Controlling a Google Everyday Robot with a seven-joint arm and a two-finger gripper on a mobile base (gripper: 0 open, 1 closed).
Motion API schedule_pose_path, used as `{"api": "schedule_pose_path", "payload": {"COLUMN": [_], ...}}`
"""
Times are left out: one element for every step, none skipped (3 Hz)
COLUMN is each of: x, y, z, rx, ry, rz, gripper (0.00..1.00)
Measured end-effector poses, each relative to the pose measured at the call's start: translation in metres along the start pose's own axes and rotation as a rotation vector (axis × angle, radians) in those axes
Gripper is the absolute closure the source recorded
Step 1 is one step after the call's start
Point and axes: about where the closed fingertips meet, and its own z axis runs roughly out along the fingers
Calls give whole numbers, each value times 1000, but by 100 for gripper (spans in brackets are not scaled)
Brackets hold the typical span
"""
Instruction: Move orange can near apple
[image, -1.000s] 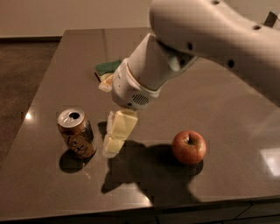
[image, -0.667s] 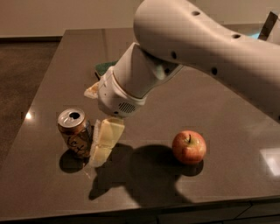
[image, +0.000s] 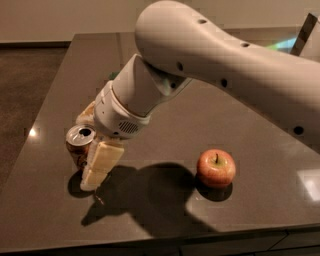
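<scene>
The orange can (image: 78, 143) stands upright on the dark table (image: 260, 210) at the left, silver top showing. My gripper (image: 98, 169) reaches down right against the can's right side and hides part of its body. The apple (image: 216, 168), red-orange with a short stem, sits on the table well to the right of the can, apart from the gripper. My large white arm (image: 210, 65) crosses the view from the upper right.
One pale yellowish finger of my gripper is just behind the can, mostly hidden by my arm's wrist. The table's front edge runs along the bottom of the view and its left edge lies close to the can.
My gripper has moved left, away from the apple, and now sits against the can's right side. The can and the apple have not moved.
</scene>
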Motion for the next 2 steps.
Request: {"api": "schedule_pose_path", "payload": {"x": [-4, -2], "y": [-6, -19], "z": [3, -5], "rx": [1, 20], "ry": [-16, -34], "rz": [-3, 4], "gripper": [41, 65]}}
